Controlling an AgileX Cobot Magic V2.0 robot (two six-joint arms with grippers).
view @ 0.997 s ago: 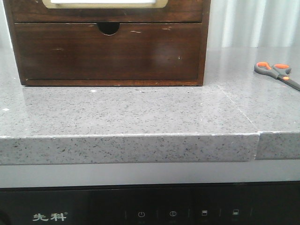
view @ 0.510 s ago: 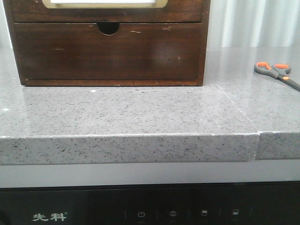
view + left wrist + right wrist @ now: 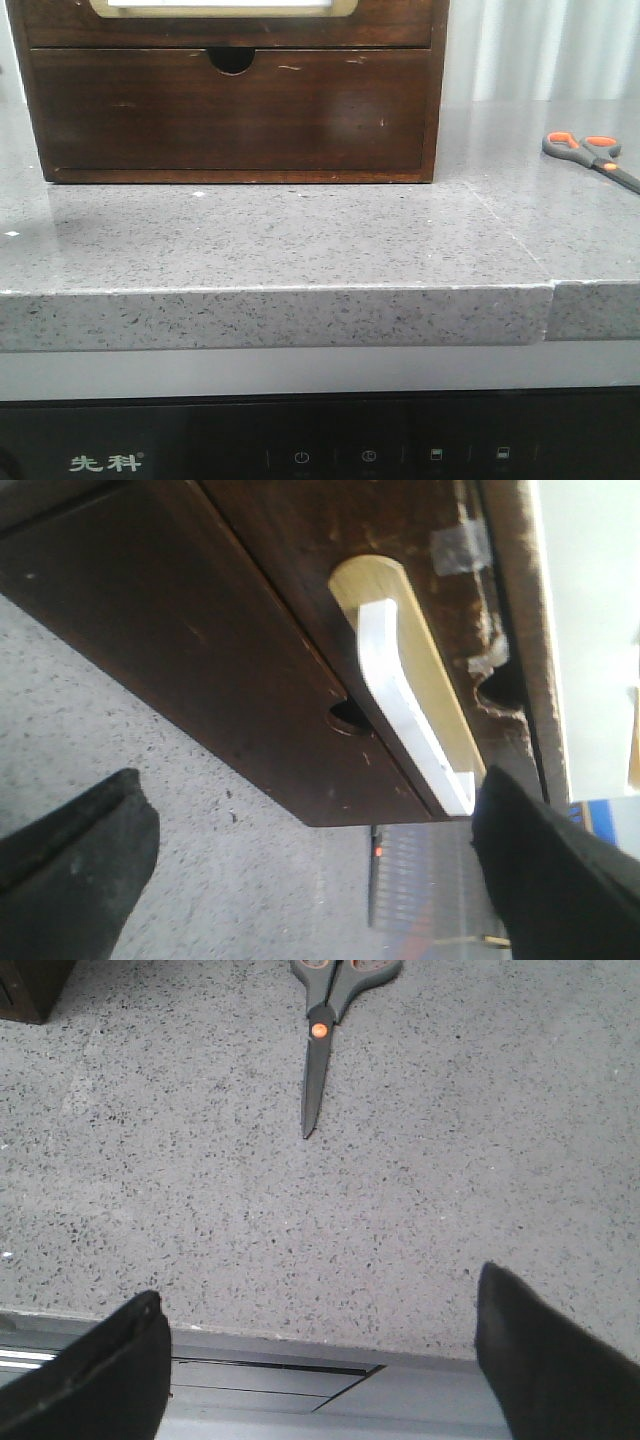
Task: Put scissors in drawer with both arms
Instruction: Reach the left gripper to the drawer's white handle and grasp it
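So: scissors [image 3: 590, 158] flat on the grey countertop [image 3: 300, 240], well right of the drawer [image 3: 400, 680]. Left gripper [image 3: 310, 870] and right gripper [image 3: 320, 1360] both spread wide, holding nothing.

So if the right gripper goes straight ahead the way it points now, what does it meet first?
Probably the scissors. The right gripper is open, and the blade tip lies on the counter roughly ahead of its fingers, with only bare counter between. How far, the picture does not show.
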